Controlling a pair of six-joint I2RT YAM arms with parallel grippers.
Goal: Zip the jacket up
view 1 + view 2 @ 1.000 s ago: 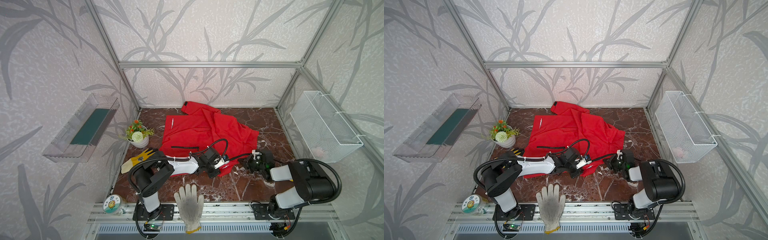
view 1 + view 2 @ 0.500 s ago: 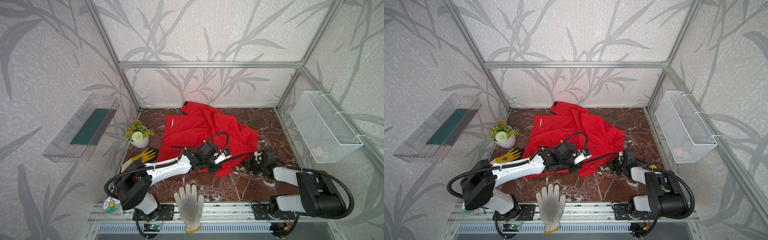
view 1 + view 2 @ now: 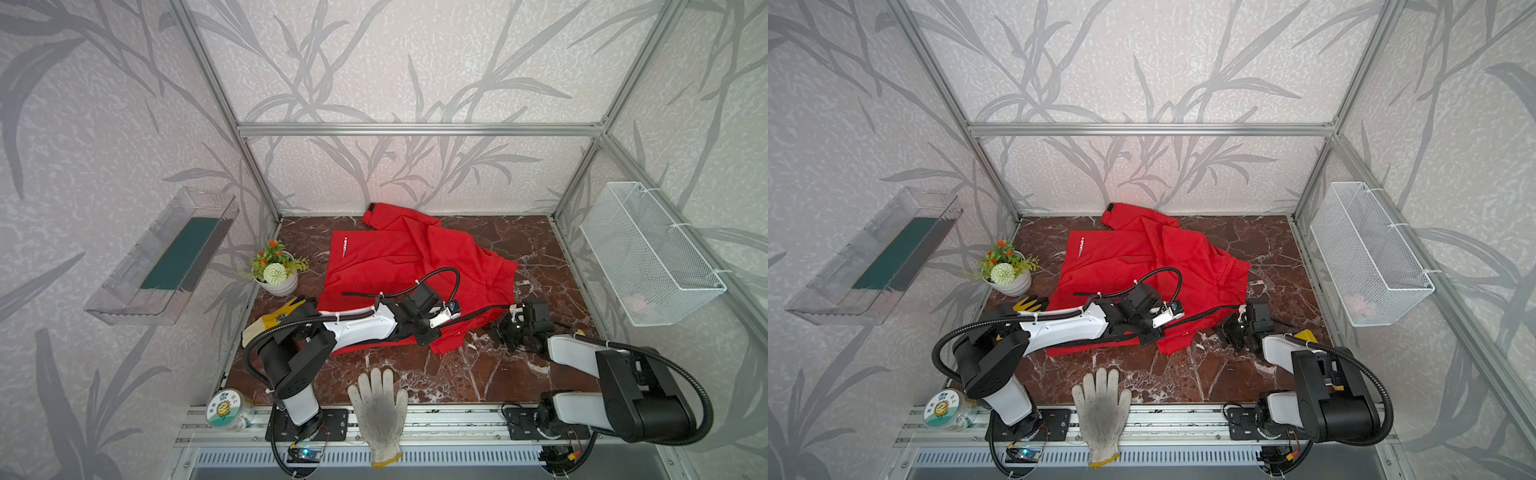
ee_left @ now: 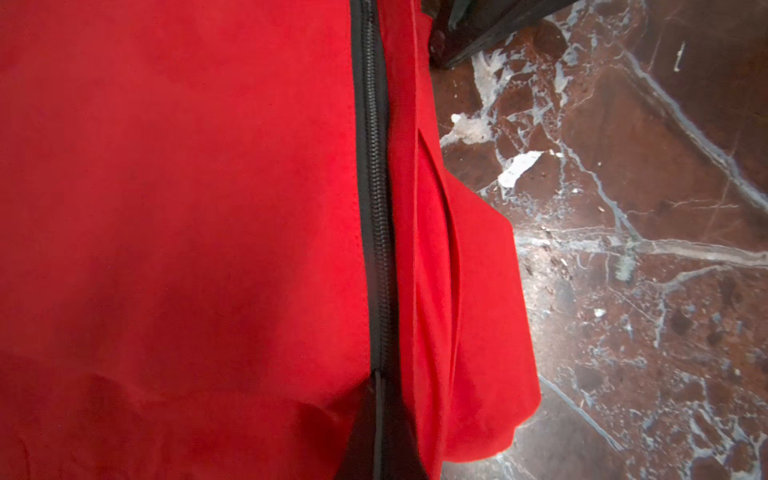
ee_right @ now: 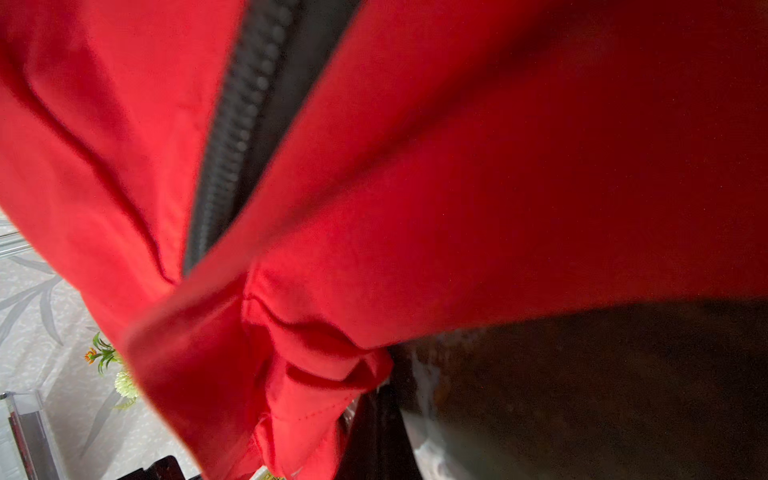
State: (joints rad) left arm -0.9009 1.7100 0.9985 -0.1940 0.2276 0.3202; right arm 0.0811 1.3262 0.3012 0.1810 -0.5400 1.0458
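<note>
Two pincers (image 3: 433,333) (image 3: 505,330) clamp the jacket's (image 3: 395,266) near edge.

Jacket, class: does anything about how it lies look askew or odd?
Yes: the jacket lies crooked and rumpled, one sleeve folded along its far edge. A white glove also overhangs the table's front edge.
</note>
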